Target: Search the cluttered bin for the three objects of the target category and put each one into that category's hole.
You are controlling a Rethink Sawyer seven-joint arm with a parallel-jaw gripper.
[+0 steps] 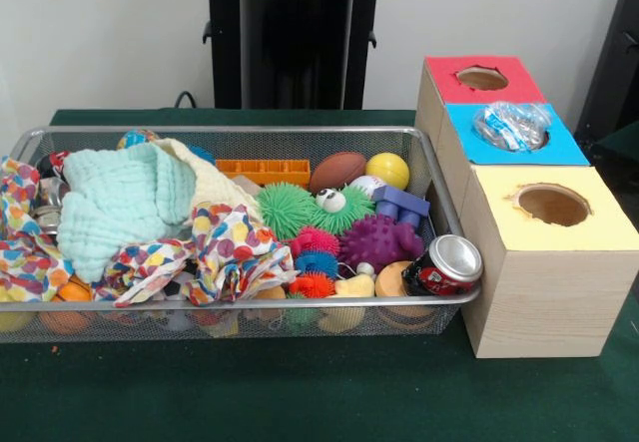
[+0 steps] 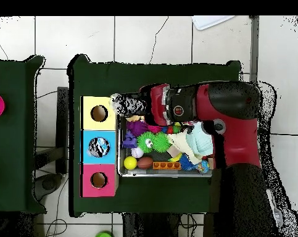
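Clear bottle [image 1: 511,125] sat wedged in blue-topped hole [image 1: 539,144]. Bin [image 1: 441,307] lay at hole's 9 o'clock, front view. Gripper [image 2: 121,103] hovered above bin's edge; jaws' state: cannot tell.

Both views are evenly lit and quite bright. The shiny silver metal drink can [image 1: 446,264] shows small glare; shadows stay soft; details look slightly blurred.

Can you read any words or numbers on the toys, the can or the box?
No, none can be read.
The drink can in the bin has red and white marks, too blurred to read.
The wooden box has plain red, blue and yellow tops with no writing.
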